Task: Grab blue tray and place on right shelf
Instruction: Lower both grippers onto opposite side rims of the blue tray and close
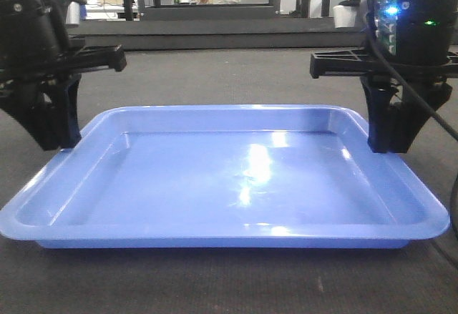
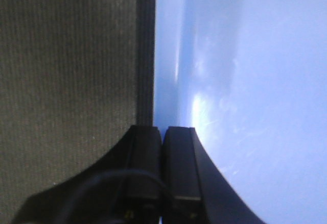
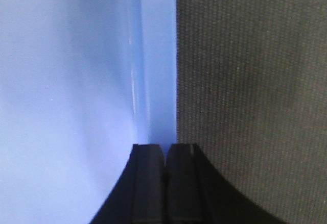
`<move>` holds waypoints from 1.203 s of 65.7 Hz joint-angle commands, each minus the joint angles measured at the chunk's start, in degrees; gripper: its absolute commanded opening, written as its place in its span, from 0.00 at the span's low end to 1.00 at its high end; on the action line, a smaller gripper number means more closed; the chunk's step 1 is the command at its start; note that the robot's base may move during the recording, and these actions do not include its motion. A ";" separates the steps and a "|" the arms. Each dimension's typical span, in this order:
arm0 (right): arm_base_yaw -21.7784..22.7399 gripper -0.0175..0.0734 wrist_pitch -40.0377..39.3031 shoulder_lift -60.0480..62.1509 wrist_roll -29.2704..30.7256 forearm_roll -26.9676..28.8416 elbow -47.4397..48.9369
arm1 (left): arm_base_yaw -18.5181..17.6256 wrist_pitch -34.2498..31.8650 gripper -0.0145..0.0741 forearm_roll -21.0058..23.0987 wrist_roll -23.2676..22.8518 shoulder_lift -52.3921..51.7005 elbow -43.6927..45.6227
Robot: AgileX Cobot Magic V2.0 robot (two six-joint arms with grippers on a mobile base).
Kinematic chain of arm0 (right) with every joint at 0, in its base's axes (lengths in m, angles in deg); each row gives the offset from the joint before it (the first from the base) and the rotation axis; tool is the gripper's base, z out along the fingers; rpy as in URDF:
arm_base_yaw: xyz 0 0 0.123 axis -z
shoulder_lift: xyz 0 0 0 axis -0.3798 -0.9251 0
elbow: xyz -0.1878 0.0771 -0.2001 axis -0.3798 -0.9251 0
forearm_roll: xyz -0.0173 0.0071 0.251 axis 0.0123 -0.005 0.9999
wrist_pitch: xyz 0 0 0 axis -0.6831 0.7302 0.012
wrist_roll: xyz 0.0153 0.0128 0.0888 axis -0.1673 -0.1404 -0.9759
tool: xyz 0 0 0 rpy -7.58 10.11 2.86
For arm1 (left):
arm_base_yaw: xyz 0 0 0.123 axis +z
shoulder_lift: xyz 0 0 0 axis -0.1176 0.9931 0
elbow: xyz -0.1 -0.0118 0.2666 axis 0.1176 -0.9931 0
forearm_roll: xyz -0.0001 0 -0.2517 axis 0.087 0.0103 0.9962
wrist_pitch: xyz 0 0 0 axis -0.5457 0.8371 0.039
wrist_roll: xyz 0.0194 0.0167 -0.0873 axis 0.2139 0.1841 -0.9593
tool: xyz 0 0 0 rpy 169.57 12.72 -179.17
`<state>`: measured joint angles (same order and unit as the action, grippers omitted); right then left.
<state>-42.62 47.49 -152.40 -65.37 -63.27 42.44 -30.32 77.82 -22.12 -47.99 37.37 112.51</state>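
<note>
The blue tray point(image 1: 229, 178) lies wide and shallow on the dark felt table point(image 1: 229, 78), filling the middle of the front view. My left gripper point(image 1: 54, 139) comes down on its left rim and is shut on that rim. In the left wrist view the closed gripper point(image 2: 162, 128) straddles the tray's edge point(image 2: 166, 71), felt on one side and tray floor on the other. My right gripper point(image 1: 390, 142) is shut on the right rim in the same way, and the right wrist view shows this gripper point(image 3: 164, 145) closed over the rim point(image 3: 158, 71). The right shelf is out of view.
Beyond the table's far edge stand a black frame point(image 1: 207, 10) and a white container point(image 1: 347, 13), with a person partly visible behind. A black cable point(image 1: 452, 207) hangs by the tray's right corner. Felt point(image 3: 255, 81) stretches outward past both rims.
</note>
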 commanded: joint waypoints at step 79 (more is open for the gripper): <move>-0.21 0.82 -3.12 -1.58 -1.17 0.21 0.82 | -0.65 -4.05 0.53 1.02 -3.28 0.81 -0.34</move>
<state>-42.62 44.99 -156.43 -66.35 -63.27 42.33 -30.48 74.85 -21.80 -50.58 40.62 110.91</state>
